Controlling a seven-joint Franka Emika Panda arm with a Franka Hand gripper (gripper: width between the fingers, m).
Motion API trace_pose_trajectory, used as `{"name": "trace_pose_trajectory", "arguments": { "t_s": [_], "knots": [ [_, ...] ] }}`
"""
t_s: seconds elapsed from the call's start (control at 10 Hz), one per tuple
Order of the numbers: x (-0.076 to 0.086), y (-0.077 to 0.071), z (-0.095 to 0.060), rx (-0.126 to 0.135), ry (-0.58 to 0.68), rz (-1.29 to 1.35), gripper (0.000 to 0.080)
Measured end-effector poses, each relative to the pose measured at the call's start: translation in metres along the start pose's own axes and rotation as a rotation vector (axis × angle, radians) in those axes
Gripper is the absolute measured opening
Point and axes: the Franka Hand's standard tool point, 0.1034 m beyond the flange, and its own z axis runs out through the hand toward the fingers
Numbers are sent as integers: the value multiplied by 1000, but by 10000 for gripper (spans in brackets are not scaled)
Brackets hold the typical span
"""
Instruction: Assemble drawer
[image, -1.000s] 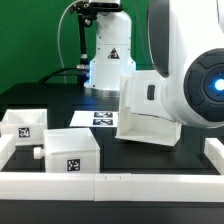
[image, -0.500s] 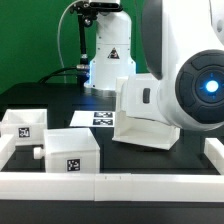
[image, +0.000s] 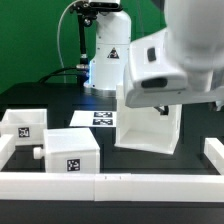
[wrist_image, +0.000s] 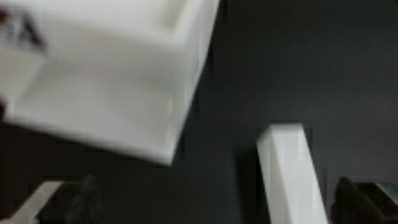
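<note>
The tall white casing (image: 150, 132) stands on the black table at the exterior view's right, its open side facing the front. Two white trays with tags sit at the exterior view's left, one further back (image: 24, 123) and one nearer (image: 70, 152) with a small knob on its side. The arm's white hand (image: 165, 65) hangs above and in front of the casing and hides its top. The wrist view is blurred. In it my gripper (wrist_image: 214, 205) is open and empty, with dark fingertips (wrist_image: 64, 200) far apart, and the casing (wrist_image: 107, 70) lies off to one side.
The marker board (image: 95, 118) lies flat behind the trays. Low white rails (image: 110, 184) edge the table's front and sides; one rail shows in the wrist view (wrist_image: 294, 170). The robot's white base (image: 108, 55) stands at the back.
The arm's large wrist joint has swung up and out of the exterior view's right. The hand is still about as high over the casing. The casing, held tilted before, has been released and now stands on the table; the trays have not moved.
</note>
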Motion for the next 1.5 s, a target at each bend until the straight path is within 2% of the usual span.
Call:
{"name": "trace_pose_trajectory", "arguments": {
  "t_s": [0.1,0.3,0.4,0.5,0.6,0.8,0.9,1.0,1.2,1.3,1.4,1.5],
  "knots": [
    [-5,0,-11,-9,78,-11,649],
    [-28,4,-36,-24,220,-34,649],
    [-48,12,-38,-30,297,-78,649],
    [-61,19,-35,-45,417,-114,649],
    [-71,22,-29,-44,511,-96,649],
    [-64,25,-32,-58,624,-94,649],
    [-67,26,-29,-57,609,-94,649],
    [-65,27,-27,-80,614,-159,649],
    [-65,36,-21,-148,612,-361,649],
    [-66,39,-18,-195,617,-480,649],
    [-71,40,-9,-222,619,-541,649],
    [-71,40,-9,-204,617,-495,649]
  ]
}}
